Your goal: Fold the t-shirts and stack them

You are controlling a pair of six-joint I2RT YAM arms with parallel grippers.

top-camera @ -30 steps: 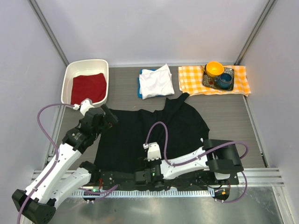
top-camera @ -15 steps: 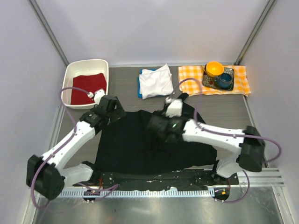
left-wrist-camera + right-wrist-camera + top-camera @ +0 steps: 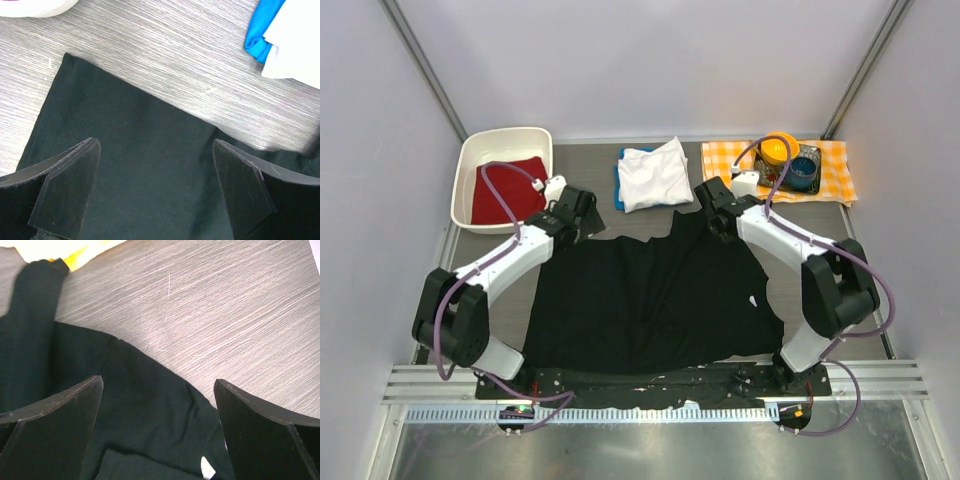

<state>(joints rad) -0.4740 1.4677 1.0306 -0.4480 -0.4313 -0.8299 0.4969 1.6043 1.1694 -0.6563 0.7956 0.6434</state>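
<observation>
The black t-shirt (image 3: 650,300) lies spread on the table, with its small white label (image 3: 752,300) near the right edge. My left gripper (image 3: 584,224) is open above the shirt's far left corner; in the left wrist view (image 3: 155,150) the black cloth (image 3: 140,150) lies between the jaws. My right gripper (image 3: 714,214) is open above the far right part, where a sleeve points toward the checked cloth; the right wrist view (image 3: 159,385) shows the black cloth (image 3: 140,405) and the label (image 3: 207,466). The folded white t-shirt (image 3: 655,175) rests on the blue t-shirt (image 3: 618,188) at the back centre.
A white bin (image 3: 470,165) holding a red cloth (image 3: 510,185) stands at the back left. The orange-and-white checked cloth (image 3: 730,170) at the back right carries a tray with an orange bowl (image 3: 779,148) and a blue cup (image 3: 803,172). Side walls enclose the table.
Both arms have reached out from the near side to the shirt's far edge. The right gripper moved from the shirt's middle to its far right. The shirt lies flatter.
</observation>
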